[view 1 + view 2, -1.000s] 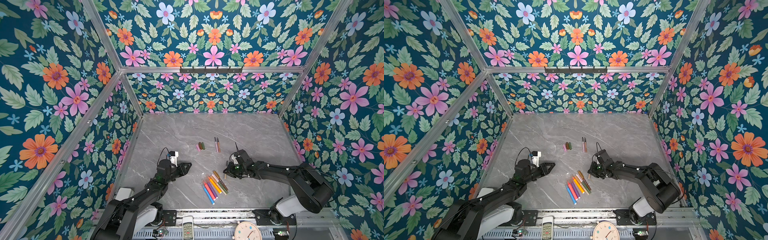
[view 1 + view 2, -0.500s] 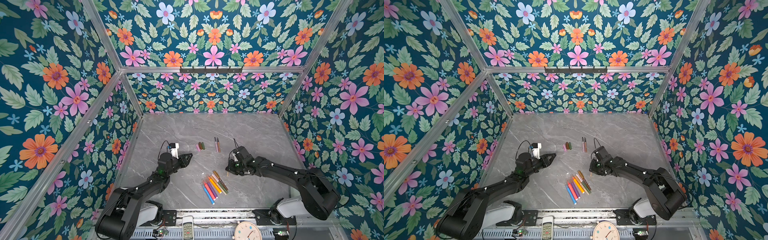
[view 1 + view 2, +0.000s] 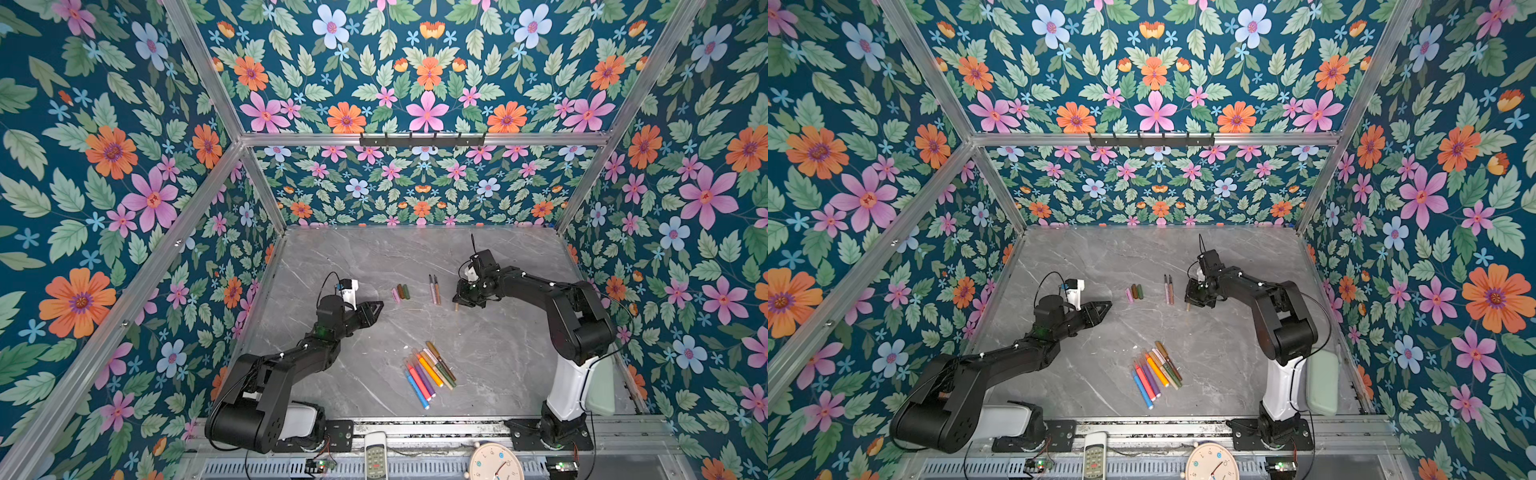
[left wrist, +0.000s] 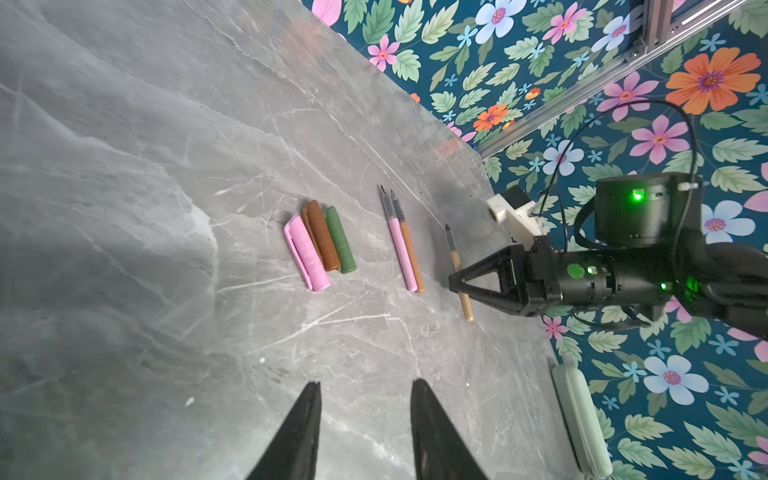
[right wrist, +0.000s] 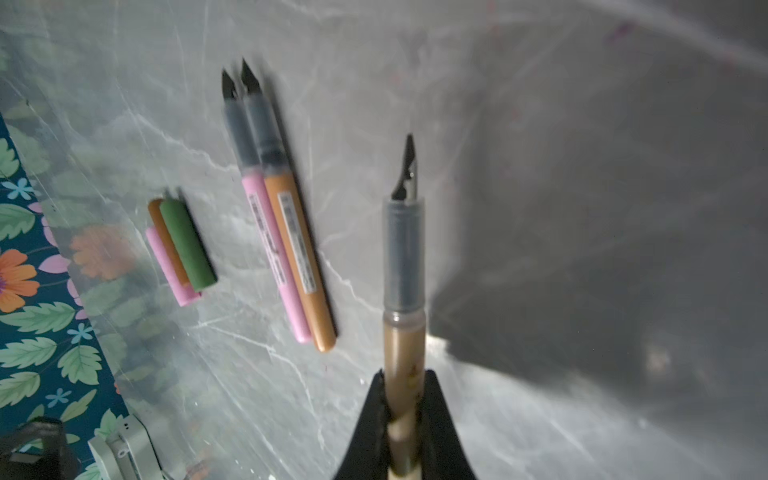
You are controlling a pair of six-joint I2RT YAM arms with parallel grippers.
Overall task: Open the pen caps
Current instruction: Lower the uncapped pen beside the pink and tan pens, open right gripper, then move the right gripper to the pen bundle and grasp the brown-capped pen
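Two bare pens (image 3: 434,289) are lying at 9 o'clock of the tan pen (image 4: 455,257). Right jaws, pinching it, should be lowering it flat alongside; left jaws are gaping.

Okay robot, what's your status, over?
Left end effector open, empty. Right end effector shut on tan pen, cap off. Three loose caps on table. Nothing in the way.

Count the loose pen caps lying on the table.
3: the pink cap, brown cap and green cap lie side by side, touching, apart from the two uncapped pens. None appears hidden.
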